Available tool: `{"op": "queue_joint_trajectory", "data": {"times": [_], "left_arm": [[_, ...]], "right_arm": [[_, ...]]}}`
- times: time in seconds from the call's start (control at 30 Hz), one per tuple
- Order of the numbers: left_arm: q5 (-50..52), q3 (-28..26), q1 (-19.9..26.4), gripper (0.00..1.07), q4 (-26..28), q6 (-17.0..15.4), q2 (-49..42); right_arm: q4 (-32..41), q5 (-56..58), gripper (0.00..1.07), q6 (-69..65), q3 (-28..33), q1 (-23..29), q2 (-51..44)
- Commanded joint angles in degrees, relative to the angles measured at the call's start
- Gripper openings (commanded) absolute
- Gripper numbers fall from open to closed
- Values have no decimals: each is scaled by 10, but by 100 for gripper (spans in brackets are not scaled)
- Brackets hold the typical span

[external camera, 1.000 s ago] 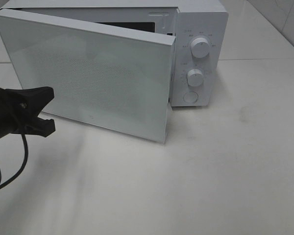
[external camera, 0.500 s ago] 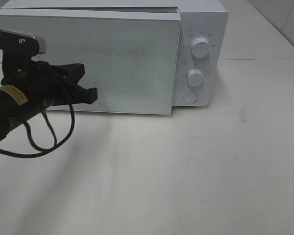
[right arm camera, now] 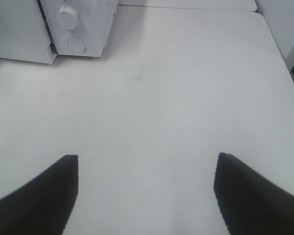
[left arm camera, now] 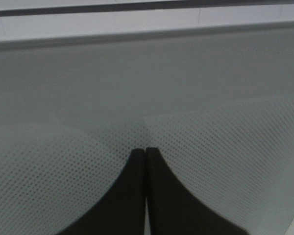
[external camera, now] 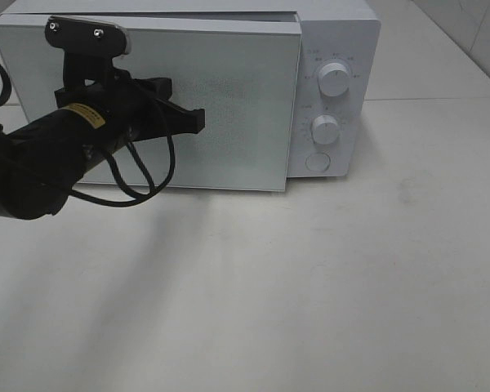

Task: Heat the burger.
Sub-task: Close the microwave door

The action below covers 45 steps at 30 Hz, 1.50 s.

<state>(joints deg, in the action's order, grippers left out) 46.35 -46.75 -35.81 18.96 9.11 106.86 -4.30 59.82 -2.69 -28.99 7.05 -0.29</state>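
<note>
The burger is hidden in every view. The white microwave (external camera: pixel 340 33) stands at the back of the table with its door (external camera: pixel 245 106) still slightly ajar. My left gripper (external camera: pixel 198 121) is shut, its black fingertips (left arm camera: pixel 137 161) pressed together and touching the dotted door panel near the middle. My right gripper (right arm camera: pixel 146 156) is open and empty, hovering over bare table to the front right of the microwave (right arm camera: pixel 83 19). It is out of the exterior high view.
The microwave's control panel has an upper knob (external camera: pixel 334 78), a lower knob (external camera: pixel 325 129) and a round button (external camera: pixel 316 162). A black cable (external camera: pixel 139 184) loops below the left arm. The white table (external camera: pixel 310 286) stretches in front.
The microwave door swung from half open to nearly closed. My left gripper moved right and up along the door front, against the panel.
</note>
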Motion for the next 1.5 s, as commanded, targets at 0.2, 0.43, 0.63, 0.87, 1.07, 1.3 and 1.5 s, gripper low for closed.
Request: {"op": "queue_joint_trajectory", "data": {"times": [0.2, 0.43, 0.63, 0.87, 1.07, 1.3, 1.5], "left_arm": [[-15, -57, -4, 0, 6, 1, 32], [-29, -89, -4, 0, 15, 2, 50], [-45, -140, 5, 0, 42, 39, 69], [-76, -168, 14, 0, 65, 44, 76], [-120, -168, -13, 0, 65, 57, 69], [-184, -148, -32, 0, 65, 74, 36], [-255, -109, -36, 0, 65, 74, -5]], "right_arm": [[1, -5, 74, 1, 0, -3, -15], [1, -5, 74, 0, 0, -3, -15], [1, -5, 74, -1, 0, -3, -15], [1, -5, 74, -1, 0, -3, -15], [1, -5, 74, -1, 0, -3, -15], [1, -5, 74, -1, 0, -3, -15], [1, -5, 74, -1, 0, -3, -15]]}}
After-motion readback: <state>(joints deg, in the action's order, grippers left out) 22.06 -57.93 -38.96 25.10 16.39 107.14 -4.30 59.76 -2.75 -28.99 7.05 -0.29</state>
